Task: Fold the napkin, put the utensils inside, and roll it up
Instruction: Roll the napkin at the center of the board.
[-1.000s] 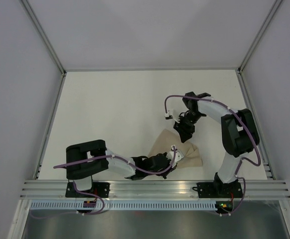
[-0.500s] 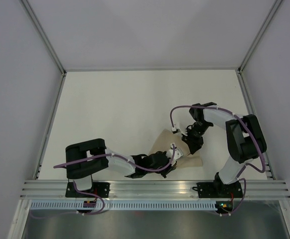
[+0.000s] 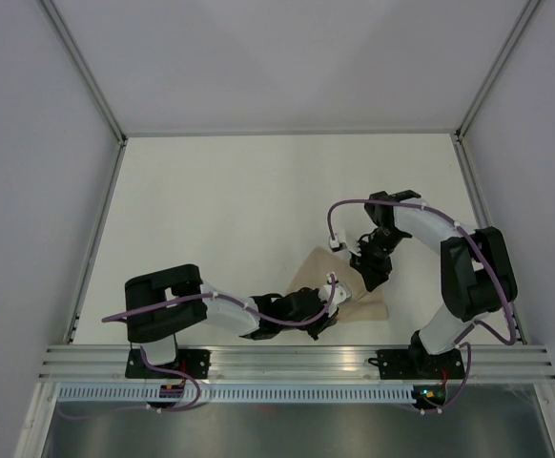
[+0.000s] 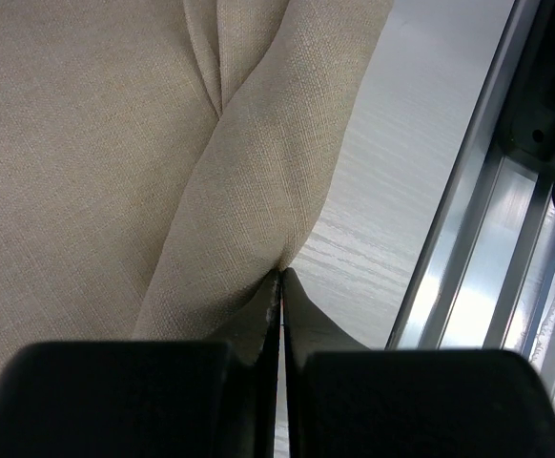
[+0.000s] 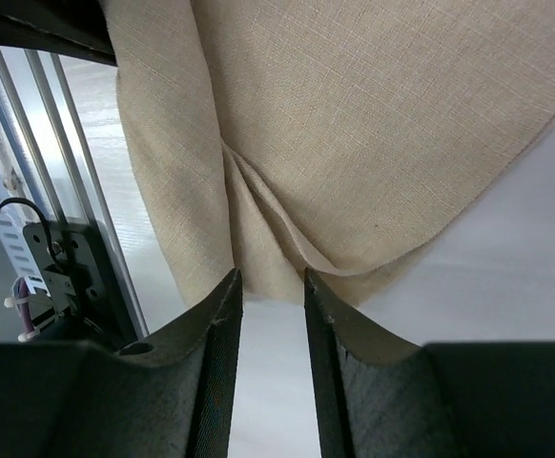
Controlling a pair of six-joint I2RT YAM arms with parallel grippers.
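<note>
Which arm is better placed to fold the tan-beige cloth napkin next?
Left, probably: the left tool is shut on the napkin at its edge, while the right tool hangs open, holding nothing.

Napkin [image 4: 87, 143]: plain tan-beige, fine woven crosshatch visible in both wrist views.
Table [image 3: 230, 210]: off-white; faint pale wood grain seen close up.
Left gripper [image 4: 279, 286] and right gripper [image 5: 270, 286]: matte black.
Arms [image 3: 421, 212]: white shells, black joints.
Cables [image 3: 333, 218]: purple.
Rail [image 3: 297, 363], 6 o'clock of top view: silver-grey metal, ribbed lengthwise.
Walls [image 3: 287, 57], 12 o'clock: plain pale grey.
</note>
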